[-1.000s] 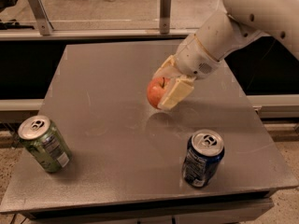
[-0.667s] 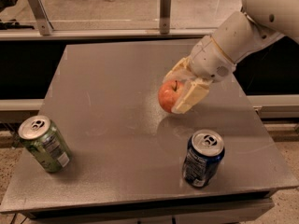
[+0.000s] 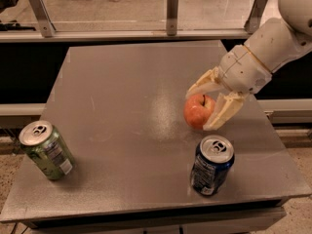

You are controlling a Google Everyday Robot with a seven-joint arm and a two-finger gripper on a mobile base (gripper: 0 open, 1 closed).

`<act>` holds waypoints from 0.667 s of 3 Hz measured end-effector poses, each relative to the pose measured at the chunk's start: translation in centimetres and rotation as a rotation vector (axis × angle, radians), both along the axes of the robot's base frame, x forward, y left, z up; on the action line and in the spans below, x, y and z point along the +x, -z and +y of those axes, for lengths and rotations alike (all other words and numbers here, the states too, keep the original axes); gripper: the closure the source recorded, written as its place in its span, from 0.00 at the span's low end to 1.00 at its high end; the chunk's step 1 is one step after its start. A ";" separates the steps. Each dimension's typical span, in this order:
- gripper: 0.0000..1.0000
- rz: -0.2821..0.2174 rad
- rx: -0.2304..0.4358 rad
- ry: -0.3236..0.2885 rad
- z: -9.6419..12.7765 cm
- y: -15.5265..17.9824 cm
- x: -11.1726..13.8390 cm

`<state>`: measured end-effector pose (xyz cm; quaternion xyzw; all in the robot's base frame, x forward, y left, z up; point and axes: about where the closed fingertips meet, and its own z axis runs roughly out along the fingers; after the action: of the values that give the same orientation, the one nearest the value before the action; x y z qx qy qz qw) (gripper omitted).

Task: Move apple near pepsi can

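Observation:
The red-orange apple [image 3: 196,113] is in the right half of the grey table [image 3: 122,87], low over its surface. My gripper [image 3: 199,109] comes in from the upper right on a white arm and is shut on the apple, one cream finger behind its top and one along its right side. The pepsi can [image 3: 211,165], dark blue with a silver top, stands upright near the front right edge, just in front of the apple and a little to the right, with a small gap between them.
A green can [image 3: 46,150] with a silver top stands tilted-looking near the front left corner. A railing with metal posts [image 3: 171,11] runs behind the table. The table's right edge is close to the arm.
My gripper has carried the apple to the right and toward the front, bringing it close to the pepsi can. The cans have not moved.

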<state>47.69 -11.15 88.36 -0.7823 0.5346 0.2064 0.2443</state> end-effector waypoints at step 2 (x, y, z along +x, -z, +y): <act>1.00 0.002 -0.010 -0.140 -1.0 0.7 -1.7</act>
<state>45.98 -12.16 87.68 -0.8187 0.4800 0.2210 0.2246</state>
